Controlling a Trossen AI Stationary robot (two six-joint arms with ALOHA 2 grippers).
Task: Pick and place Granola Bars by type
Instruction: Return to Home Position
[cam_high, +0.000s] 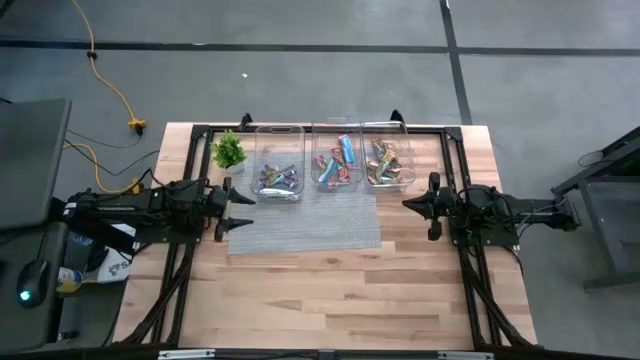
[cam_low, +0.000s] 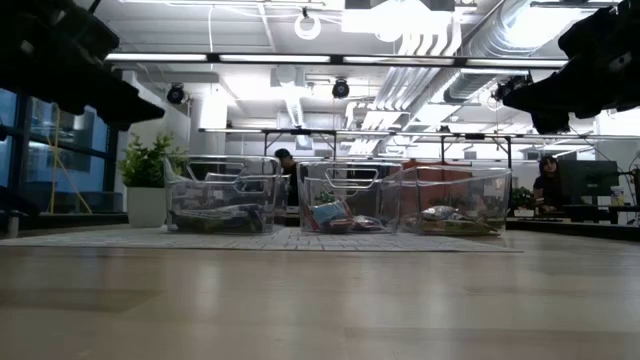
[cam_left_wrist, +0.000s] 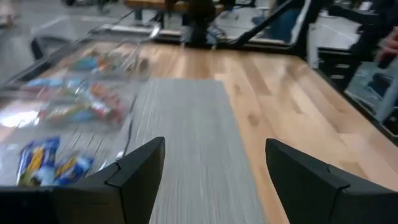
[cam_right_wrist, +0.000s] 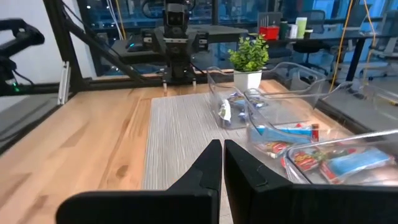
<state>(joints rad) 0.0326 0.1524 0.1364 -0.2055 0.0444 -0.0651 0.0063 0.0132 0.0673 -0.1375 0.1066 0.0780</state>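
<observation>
The granola bars lie inside three clear tubs along the far edge of a grey mat (cam_high: 305, 220). Blue-purple bars (cam_high: 277, 180) fill the left tub (cam_high: 278, 135). Red and blue bars (cam_high: 338, 163) are in the middle tub (cam_high: 337, 130). Green-tan bars (cam_high: 384, 162) are in the right tub (cam_high: 405, 150). My left gripper (cam_high: 245, 210) hovers open over the mat's left edge, apart from the tubs; in its wrist view (cam_left_wrist: 214, 180) the mat runs between its fingers. My right gripper (cam_high: 408, 203) hovers shut just past the mat's right edge (cam_right_wrist: 222, 163).
A small green plant in a white pot (cam_high: 229, 150) stands left of the left tub. A black frame (cam_high: 330, 128) runs behind the tubs along the table's far edge. Bare wooden tabletop (cam_high: 330, 295) stretches from the mat to the near edge. People sit in the room behind (cam_low: 549, 180).
</observation>
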